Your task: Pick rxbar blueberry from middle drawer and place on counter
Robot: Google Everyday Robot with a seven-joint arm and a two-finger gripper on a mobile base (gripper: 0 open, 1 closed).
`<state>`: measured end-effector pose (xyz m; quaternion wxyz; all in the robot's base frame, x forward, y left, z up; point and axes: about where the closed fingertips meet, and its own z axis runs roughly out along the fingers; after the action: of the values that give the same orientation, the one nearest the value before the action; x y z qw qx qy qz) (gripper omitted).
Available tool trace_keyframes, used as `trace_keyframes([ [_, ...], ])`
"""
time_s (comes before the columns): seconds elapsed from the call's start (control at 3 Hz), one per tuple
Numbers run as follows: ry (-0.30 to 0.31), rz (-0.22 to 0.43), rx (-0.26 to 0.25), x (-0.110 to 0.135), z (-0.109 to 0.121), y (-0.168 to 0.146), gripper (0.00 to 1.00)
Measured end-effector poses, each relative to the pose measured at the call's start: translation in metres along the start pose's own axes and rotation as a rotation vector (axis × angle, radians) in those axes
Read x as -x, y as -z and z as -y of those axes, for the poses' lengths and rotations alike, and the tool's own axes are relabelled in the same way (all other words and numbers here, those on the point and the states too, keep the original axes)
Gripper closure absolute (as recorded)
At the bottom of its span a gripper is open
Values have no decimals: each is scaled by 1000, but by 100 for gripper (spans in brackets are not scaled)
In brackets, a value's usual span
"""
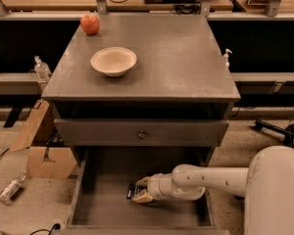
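The rxbar blueberry (pixel 132 191), a small dark flat wrapper, lies on the floor of the open middle drawer (pixel 98 207) near its centre. My gripper (pixel 140 190) reaches into the drawer from the right on a white arm. Its two tan fingers (pixel 142 181) sit on either side of the bar's right end and are closed against it. The bar's left end sticks out past the fingertips. The bar rests low on the drawer floor. The counter (pixel 176 58) is the grey cabinet top above.
A pale bowl (pixel 113 60) and a red apple (pixel 90 24) stand on the counter's left part. A closed drawer front with a round knob (pixel 141 134) overhangs the open drawer. Cardboard (pixel 44 151) and a bottle (pixel 10 188) lie on the floor at the left.
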<state>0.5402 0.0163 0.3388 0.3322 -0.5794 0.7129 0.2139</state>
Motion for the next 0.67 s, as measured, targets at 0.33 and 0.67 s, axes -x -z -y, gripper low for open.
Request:
trace_keyframes([
  [0.33,0,0,0,2,0,1,100],
  [0.67,1,-1,1,3,-1,2,100],
])
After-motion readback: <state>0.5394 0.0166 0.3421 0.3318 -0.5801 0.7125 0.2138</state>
